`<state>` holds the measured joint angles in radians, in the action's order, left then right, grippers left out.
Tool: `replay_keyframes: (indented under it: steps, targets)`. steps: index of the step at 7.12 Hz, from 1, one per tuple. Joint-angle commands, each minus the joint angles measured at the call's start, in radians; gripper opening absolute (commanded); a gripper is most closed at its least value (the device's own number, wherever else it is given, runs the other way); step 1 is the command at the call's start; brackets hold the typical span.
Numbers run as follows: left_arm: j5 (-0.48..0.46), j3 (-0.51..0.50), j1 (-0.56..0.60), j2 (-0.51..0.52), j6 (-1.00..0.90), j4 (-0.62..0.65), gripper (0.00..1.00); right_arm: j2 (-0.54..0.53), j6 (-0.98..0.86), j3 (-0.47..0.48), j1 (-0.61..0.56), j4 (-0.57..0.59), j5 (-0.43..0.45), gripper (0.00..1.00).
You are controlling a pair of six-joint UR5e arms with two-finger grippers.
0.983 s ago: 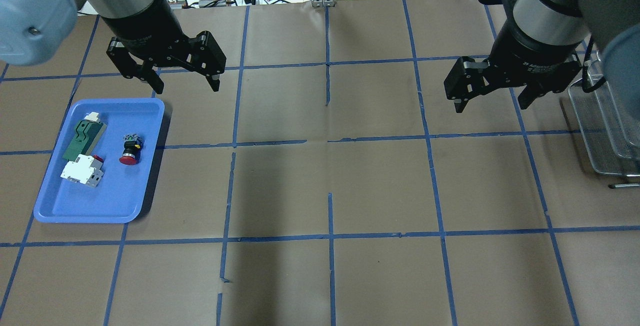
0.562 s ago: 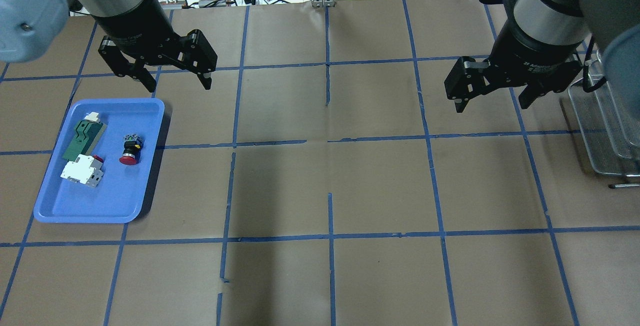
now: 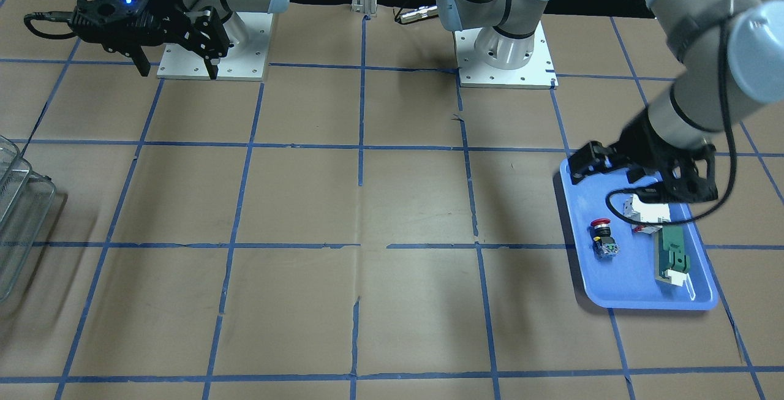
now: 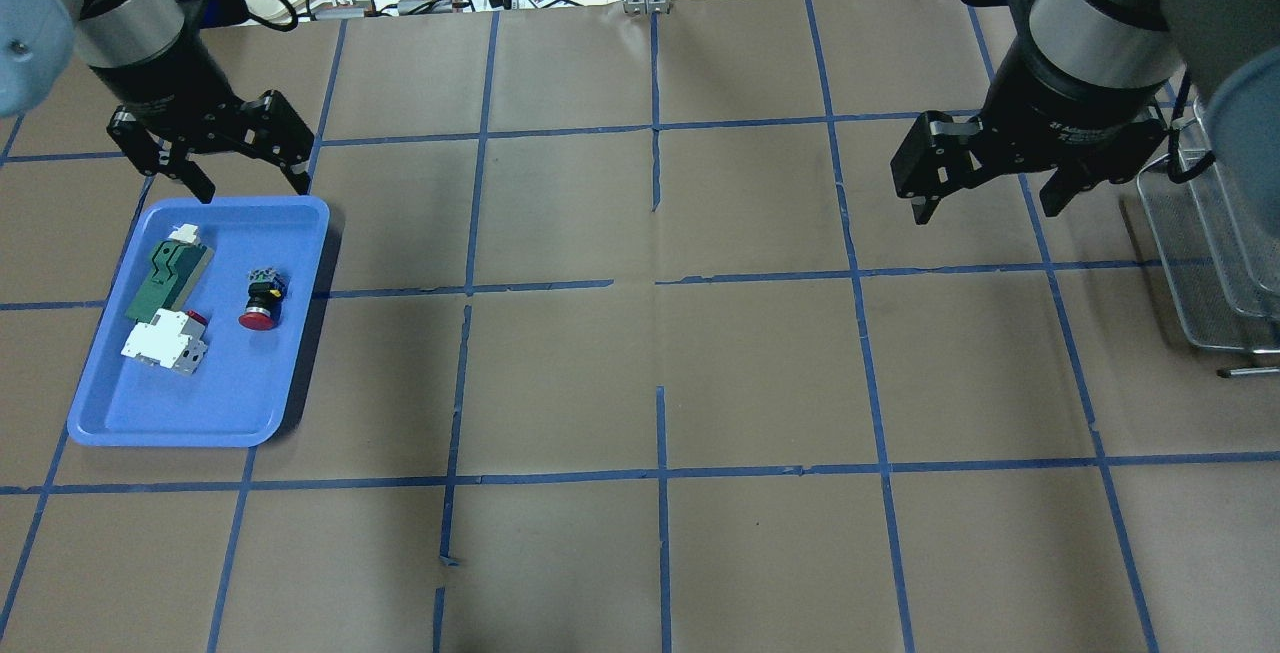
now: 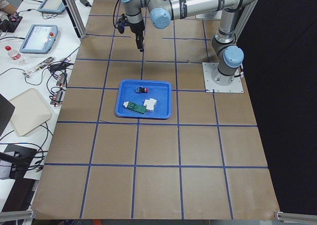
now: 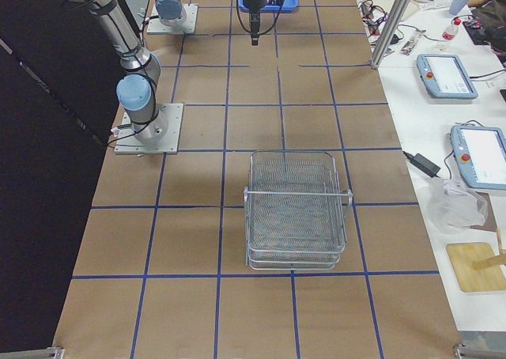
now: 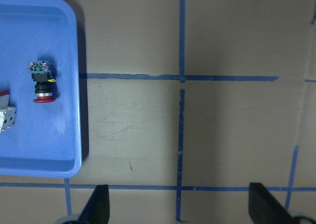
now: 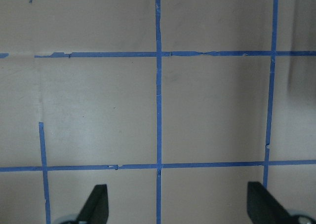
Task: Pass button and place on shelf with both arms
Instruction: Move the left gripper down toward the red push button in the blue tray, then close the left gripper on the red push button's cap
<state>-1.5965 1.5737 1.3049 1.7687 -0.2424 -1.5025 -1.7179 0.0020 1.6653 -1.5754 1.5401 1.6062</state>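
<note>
With your left claw (image 4: 253, 188) and right claw (image 4: 985, 213) both gaping empty, pinch the light, rigid button (image 4: 262, 300) across its black body, not its slippery-looking rounded cap.

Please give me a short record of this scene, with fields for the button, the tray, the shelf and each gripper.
button: lies on its side in the blue tray, not held
other tray contents: white block, green part
left gripper: open, empty, above the table beside the tray
right gripper: open, empty, above the table near the shelf
shelf: on the robot's right, nothing visible in it
</note>
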Motion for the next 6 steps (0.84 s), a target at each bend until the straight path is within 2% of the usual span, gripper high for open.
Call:
replay_keyframes:
  steps: [1,2,3,6]
  targets:
    - [-0.051,0.157,-0.120,0.124,-0.130,0.312,1.00,0.000,0.000,0.004,0.000,-0.005,0.006,1.00]
    - [-0.057,0.237,-0.163,0.174,-0.199,0.488,1.00,-0.002,0.003,0.005,-0.002,-0.003,-0.012,1.00]
    - [-0.054,0.268,-0.194,0.202,-0.246,0.545,1.00,-0.017,0.009,0.008,-0.003,-0.006,-0.012,1.00]
    - [-0.045,0.325,-0.211,0.203,-0.230,0.548,1.00,-0.017,0.004,0.010,-0.002,-0.017,-0.009,1.00]
